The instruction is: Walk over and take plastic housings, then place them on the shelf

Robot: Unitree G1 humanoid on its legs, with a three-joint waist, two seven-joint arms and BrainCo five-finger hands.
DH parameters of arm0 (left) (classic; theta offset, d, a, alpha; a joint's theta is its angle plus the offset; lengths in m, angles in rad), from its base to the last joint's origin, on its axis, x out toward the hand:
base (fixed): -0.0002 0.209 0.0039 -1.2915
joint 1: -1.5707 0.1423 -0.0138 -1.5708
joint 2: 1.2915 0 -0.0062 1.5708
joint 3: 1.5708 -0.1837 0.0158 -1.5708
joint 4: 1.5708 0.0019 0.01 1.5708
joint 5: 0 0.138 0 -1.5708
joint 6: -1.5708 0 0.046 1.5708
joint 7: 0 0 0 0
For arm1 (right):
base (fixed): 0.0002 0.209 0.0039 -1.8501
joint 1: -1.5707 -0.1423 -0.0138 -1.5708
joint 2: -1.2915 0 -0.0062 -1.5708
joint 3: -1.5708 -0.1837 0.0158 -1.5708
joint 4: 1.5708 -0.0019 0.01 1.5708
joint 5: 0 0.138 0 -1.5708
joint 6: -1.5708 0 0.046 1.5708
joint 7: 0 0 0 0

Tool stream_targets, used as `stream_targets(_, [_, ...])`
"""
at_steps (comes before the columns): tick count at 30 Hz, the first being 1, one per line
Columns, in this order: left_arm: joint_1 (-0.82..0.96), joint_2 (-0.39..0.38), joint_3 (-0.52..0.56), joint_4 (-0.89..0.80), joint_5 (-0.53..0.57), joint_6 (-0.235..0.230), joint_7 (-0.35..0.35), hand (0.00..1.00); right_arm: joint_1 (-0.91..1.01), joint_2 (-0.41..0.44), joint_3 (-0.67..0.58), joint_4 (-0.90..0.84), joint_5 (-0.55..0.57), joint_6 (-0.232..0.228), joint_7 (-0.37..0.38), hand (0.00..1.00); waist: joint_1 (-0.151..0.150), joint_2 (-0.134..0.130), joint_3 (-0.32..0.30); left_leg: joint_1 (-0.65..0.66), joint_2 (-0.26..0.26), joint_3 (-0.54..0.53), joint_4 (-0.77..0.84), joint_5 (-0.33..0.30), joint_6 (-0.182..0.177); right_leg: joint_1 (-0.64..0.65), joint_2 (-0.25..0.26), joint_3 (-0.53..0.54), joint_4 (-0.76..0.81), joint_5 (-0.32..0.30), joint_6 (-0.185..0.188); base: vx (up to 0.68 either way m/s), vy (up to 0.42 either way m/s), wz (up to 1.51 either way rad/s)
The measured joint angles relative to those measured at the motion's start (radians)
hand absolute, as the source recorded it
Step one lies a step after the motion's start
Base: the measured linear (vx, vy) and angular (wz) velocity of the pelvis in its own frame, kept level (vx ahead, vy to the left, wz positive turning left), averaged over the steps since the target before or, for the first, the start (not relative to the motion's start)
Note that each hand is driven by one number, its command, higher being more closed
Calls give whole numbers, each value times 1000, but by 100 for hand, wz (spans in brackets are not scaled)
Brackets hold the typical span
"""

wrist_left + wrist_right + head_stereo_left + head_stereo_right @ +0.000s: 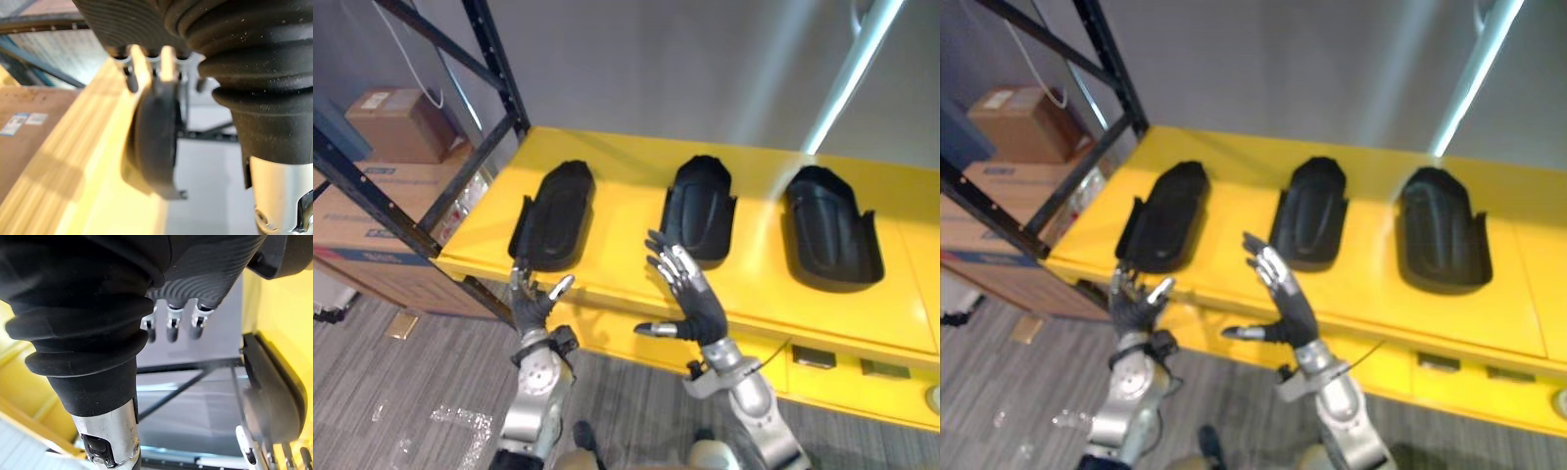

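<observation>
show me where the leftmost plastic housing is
In the left eye view the leftmost plastic housing lies at the left end of the yellow surface, by the black rack post, the left hand at its near end, the middle housing to its right.

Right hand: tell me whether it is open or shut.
Open. The right hand shows straight, spread fingers and a thumb held apart, holding nothing, in front of the middle black housing on the yellow surface.

Black housings (701,208), yellow table (626,181), perhaps grey floor (411,392)
</observation>
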Motion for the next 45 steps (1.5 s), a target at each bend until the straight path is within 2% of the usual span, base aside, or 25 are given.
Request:
stream_targets(5, [-52, 5, 63, 83, 1, -21, 14, 0, 1, -2, -14, -1, 10, 0, 37, 0, -25, -2, -1, 0, 0, 11, 0, 0, 0, -9, 0, 11, 1, 4, 0, -12, 3, -8])
stream_targets(9, [-90, 24, 74, 153, 24, -51, 42, 0, 1, -10, -36, -9, 37, 0, 70, 0, -31, -1, 0, -1, 0, 39, 0, -1, 0, -33, 1, 40, 4, 8, -5, -11, 5, -18])
stream_targets(12, [-108, 44, 91, 195, 27, -67, 47, 0, 2, -13, -48, -30, 38, 0, 87, 0, -49, 0, 2, 0, 0, 39, 0, -1, 0, -34, 1, 41, 8, 8, -6, -1, 0, -2])
stream_targets(15, [-146, 47, 119, 238, 27, -75, 48, 0, 2, -26, -54, -37, 38, 0, 97, 0, -51, 1, 9, 0, 0, 45, 0, -5, -3, -42, 1, 52, 15, 7, -5, -21, 0, -8])
stream_targets(19, [-202, 72, 143, 304, 26, -86, 46, 0, 1, -43, -68, -41, 48, 0, 117, 0, -57, 11, 28, -1, 0, 62, 0, -6, -3, -62, 0, 71, 28, 7, -5, -14, 1, -13])
stream_targets(21, [-231, 84, 155, 336, 19, -89, 41, 0, 1, -48, -71, -43, 57, 0, 136, 0, -73, 19, 35, -2, -2, 67, 0, -6, -2, -69, 1, 81, 30, 7, -5, 6, -6, -7])
stream_targets(31, [-358, 114, 182, 426, -24, -100, 31, 0, -5, -61, -97, -79, 76, 3, 179, 0, -112, 43, 85, 0, -3, 102, 1, -6, 4, -102, 2, 114, 58, 11, 2, 22, -7, -9])
stream_targets(38, [-417, 125, 205, 463, -69, -106, 10, 0, -5, -65, -107, -79, 76, 15, 201, 0, -121, 48, 113, 0, -5, 109, 1, -8, 7, -109, 2, 122, 55, 5, 4, -1, -3, -1])
stream_targets(45, [-408, 122, 218, 437, -96, -147, -6, 0, 5, -65, -106, -80, 75, 15, 204, 0, -131, 60, 131, -1, -7, 114, 1, -11, 9, -115, 2, 132, 56, 5, 5, 8, -8, -3])
